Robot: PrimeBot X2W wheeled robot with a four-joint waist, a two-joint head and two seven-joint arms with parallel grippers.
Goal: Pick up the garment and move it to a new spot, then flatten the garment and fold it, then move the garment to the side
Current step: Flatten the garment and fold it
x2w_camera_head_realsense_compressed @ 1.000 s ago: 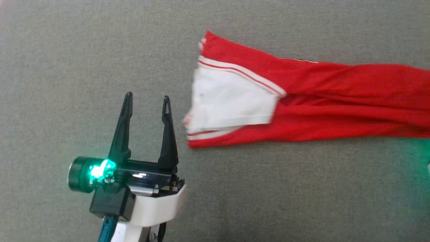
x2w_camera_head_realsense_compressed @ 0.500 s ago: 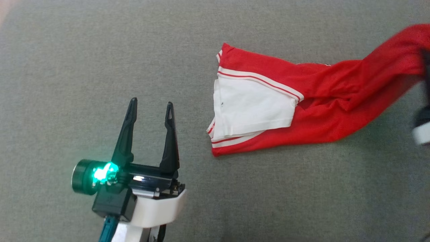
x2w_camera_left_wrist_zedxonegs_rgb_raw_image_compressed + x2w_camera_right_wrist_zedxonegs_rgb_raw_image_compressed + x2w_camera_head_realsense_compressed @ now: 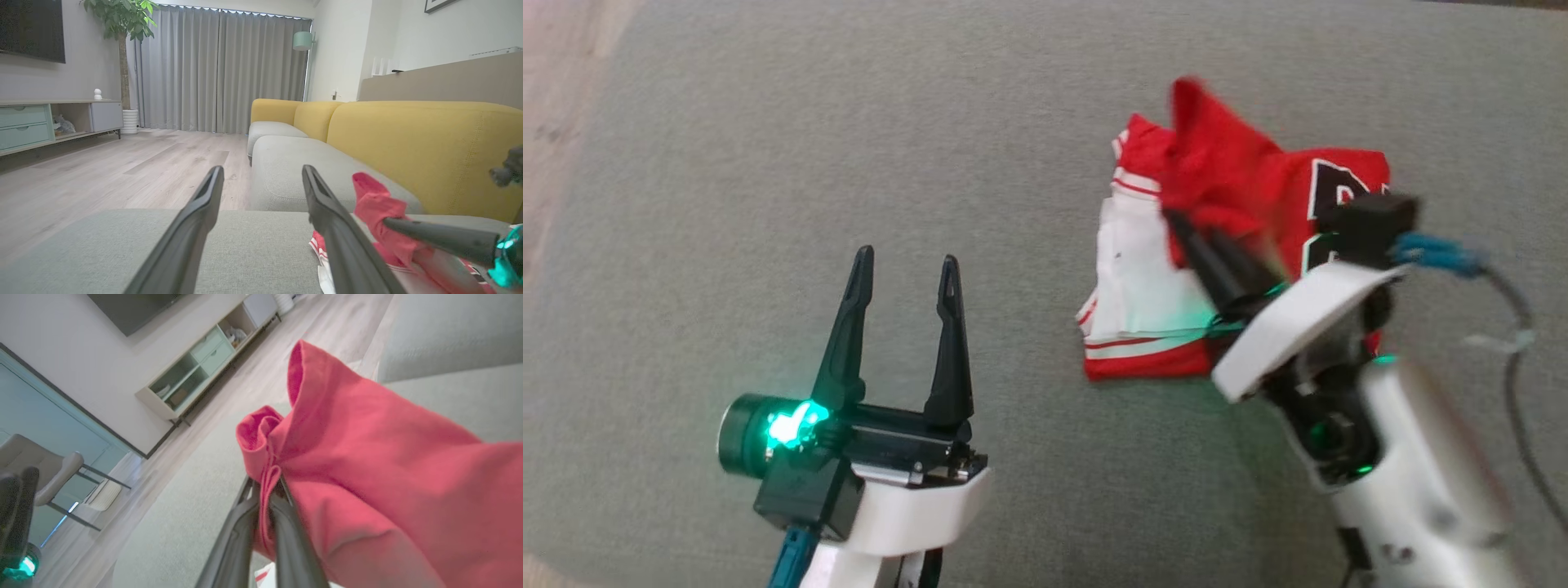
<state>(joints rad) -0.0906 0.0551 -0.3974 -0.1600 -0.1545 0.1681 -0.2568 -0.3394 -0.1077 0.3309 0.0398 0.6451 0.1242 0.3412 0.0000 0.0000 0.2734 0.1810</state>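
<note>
A red garment with white striped panels and black lettering lies on the grey cushion, partly folded over on itself. My right gripper is shut on a bunched red edge of the garment, holding it raised above the white part. The pinched cloth stands up between the dark fingers. My left gripper is open with nothing in it, hovering over bare cushion to the left of the garment; its fingers are spread apart.
The grey cushion's left edge meets wooden floor. A yellow sofa back runs behind the seat. A cabinet, a plant and curtains stand across the room. A blue cable trails off my right wrist.
The right gripper has carried the garment's red end leftward over the white part, folding it. The right arm has come into the head view, which itself has shifted; the left gripper stayed open.
</note>
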